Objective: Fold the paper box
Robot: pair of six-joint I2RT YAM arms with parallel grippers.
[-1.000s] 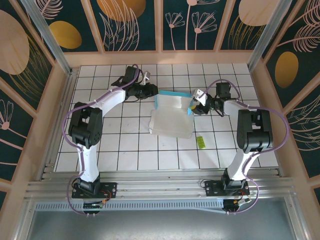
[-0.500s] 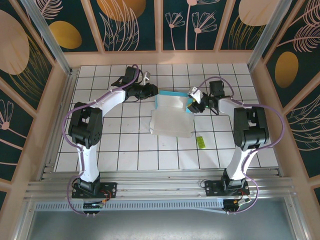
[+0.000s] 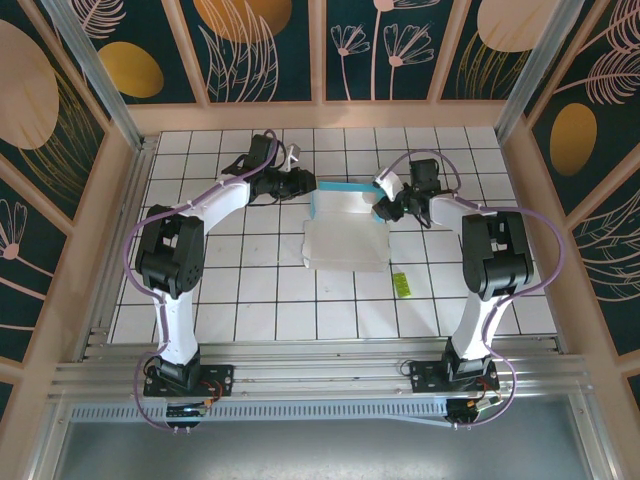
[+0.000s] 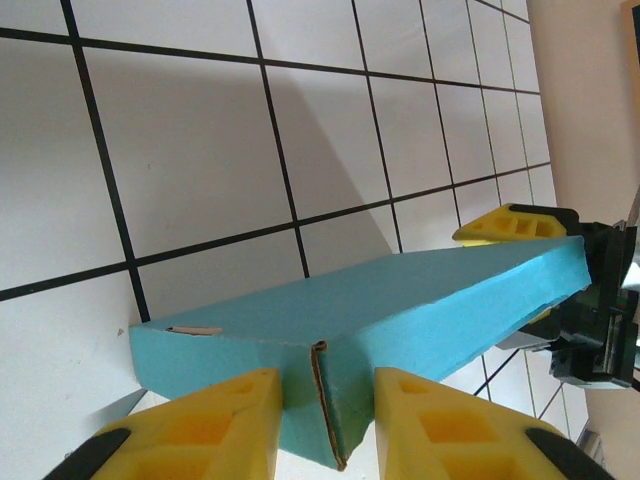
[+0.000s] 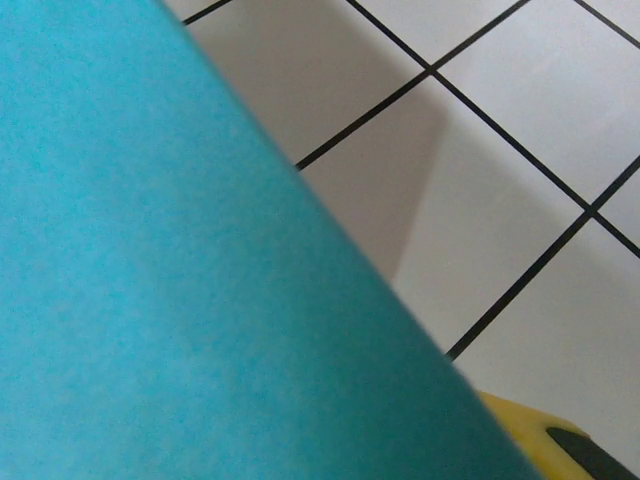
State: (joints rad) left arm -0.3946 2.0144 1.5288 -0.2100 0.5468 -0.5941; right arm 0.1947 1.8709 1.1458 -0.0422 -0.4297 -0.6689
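The paper box lies mid-table, half folded, with a teal back wall standing and a white flap spread toward the arms. My left gripper is at the wall's left end. In the left wrist view its yellow fingers are shut on the folded teal corner. My right gripper is at the wall's right end. From the left wrist one of its yellow fingers lies over the far end of the wall. Teal card covers the right wrist view, with one yellow fingertip beside it.
A small yellow-green slip lies on the tiles near the right arm. Wooden walls close in the white tiled table on three sides. A metal rail runs along the near edge.
My right gripper has moved left and back onto the box's right end, its jaws narrowing. The white flap has shifted a little. The left gripper has stayed put.
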